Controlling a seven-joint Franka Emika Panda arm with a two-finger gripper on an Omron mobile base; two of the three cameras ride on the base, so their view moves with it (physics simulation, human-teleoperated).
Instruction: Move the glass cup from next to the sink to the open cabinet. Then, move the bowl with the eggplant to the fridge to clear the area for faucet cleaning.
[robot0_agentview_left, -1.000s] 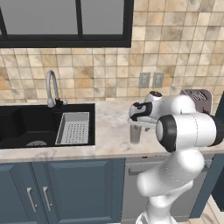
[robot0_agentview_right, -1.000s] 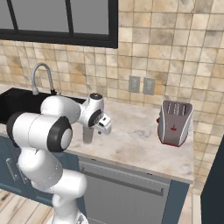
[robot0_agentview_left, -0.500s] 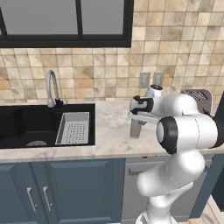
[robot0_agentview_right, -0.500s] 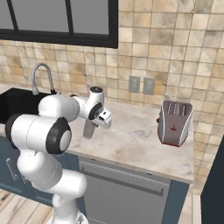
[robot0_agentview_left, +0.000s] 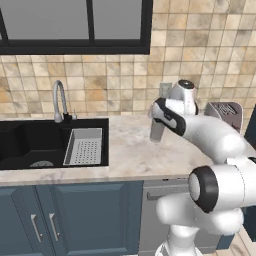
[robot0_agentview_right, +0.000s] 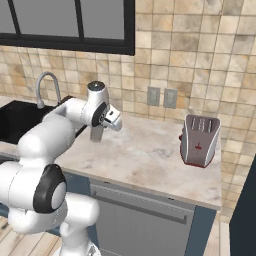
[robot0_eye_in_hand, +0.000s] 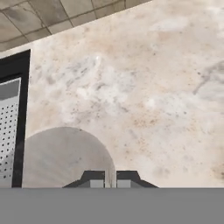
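The glass cup (robot0_agentview_left: 156, 132) hangs just above the marble counter (robot0_agentview_left: 130, 155), to the right of the sink (robot0_agentview_left: 30, 142). My gripper (robot0_agentview_left: 156, 121) comes down on it from above and is shut on its rim. From the right side, the cup (robot0_agentview_right: 96, 134) hangs under the gripper (robot0_agentview_right: 99, 126). In the hand view the cup (robot0_eye_in_hand: 61, 157) is a grey disc beside the pinched fingertips (robot0_eye_in_hand: 92, 179). The faucet (robot0_agentview_left: 60, 100) stands behind the sink's grey tray insert (robot0_agentview_left: 84, 146). The bowl, the eggplant, the fridge and the open cabinet are out of view.
A red-and-grey toaster (robot0_agentview_right: 200, 140) stands on the counter to the right. Wall outlets (robot0_agentview_right: 162, 97) sit on the tiled backsplash below and to the right of a dark-framed window (robot0_agentview_left: 75, 25). Blue-grey base cabinets (robot0_agentview_left: 75, 215) and a dishwasher front (robot0_agentview_right: 140, 220) lie below the counter edge.
The gripper has shut on the glass cup and lifted it a little off the counter. The hand has risen with it, while the forearm has drawn back and down.
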